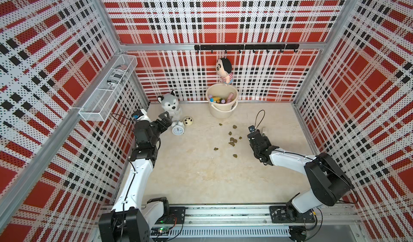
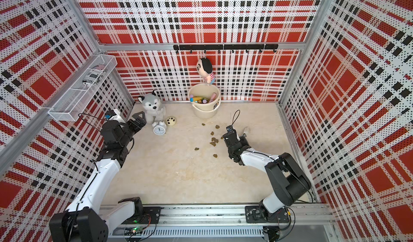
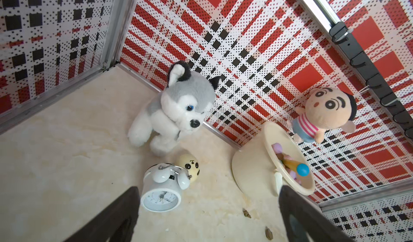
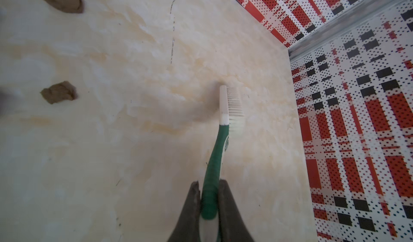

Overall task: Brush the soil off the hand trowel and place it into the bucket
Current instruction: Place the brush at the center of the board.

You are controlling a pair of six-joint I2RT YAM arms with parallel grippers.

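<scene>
Cream bucket (image 1: 221, 111) at the back wall holds a few coloured handles. No trowel on the bench (image 1: 201, 176), so it's probably among them, can't tell which. Brown soil (image 1: 232, 140) lumps lie scattered just in front. Reads as drop done: pull the left arm back high, clear of husky plush (image 1: 169, 102) and alarm clock (image 1: 178, 130). Empty left end effector (image 1: 169, 120) spread wide. The right end effector (image 4: 209, 182) is clamped on the green toothbrush (image 4: 218, 144), head low over bare bench, contact unclear.

Brown soil lumps (image 1: 234, 126) lie near upright cream bucket (image 1: 220, 113).
</scene>
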